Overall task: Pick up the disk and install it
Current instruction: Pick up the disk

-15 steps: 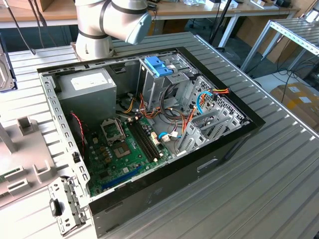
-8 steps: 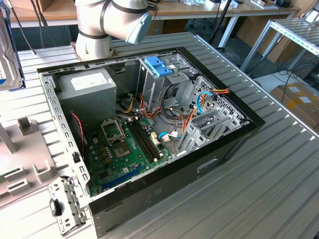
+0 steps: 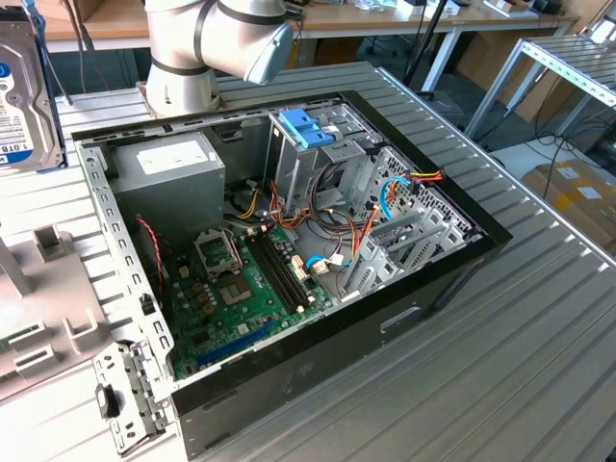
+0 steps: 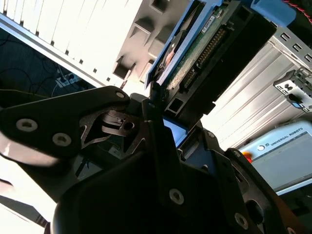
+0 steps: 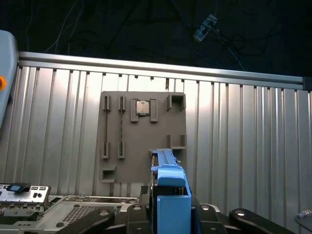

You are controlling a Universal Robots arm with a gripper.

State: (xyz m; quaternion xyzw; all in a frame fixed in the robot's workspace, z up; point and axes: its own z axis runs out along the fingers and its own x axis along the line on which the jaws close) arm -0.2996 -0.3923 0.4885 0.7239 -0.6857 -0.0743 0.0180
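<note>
The disk (image 3: 21, 96) hangs upright in the air at the exterior view's far left, its white-and-blue label facing the camera, above the grey holder plate (image 3: 43, 298). In the second wrist view the disk (image 4: 204, 46) shows its green circuit board, its connector and a blue rail. My gripper (image 4: 155, 114) is shut on its upper edge with black fingers (image 4: 105, 119) on either side. In the first wrist view the blue rail of the disk (image 5: 168, 187) stands up between the gripper (image 5: 168, 217) fingers, above the slatted table.
The open computer case (image 3: 423, 279) lies in the middle of the table. It holds a grey power supply (image 3: 168, 168), a motherboard (image 3: 236, 298) and a blue bracket (image 3: 306, 125) on the drive cage. The holder plate (image 5: 141, 136) carries a small chip (image 5: 142, 107). A metal plate (image 3: 120, 399) lies by the case.
</note>
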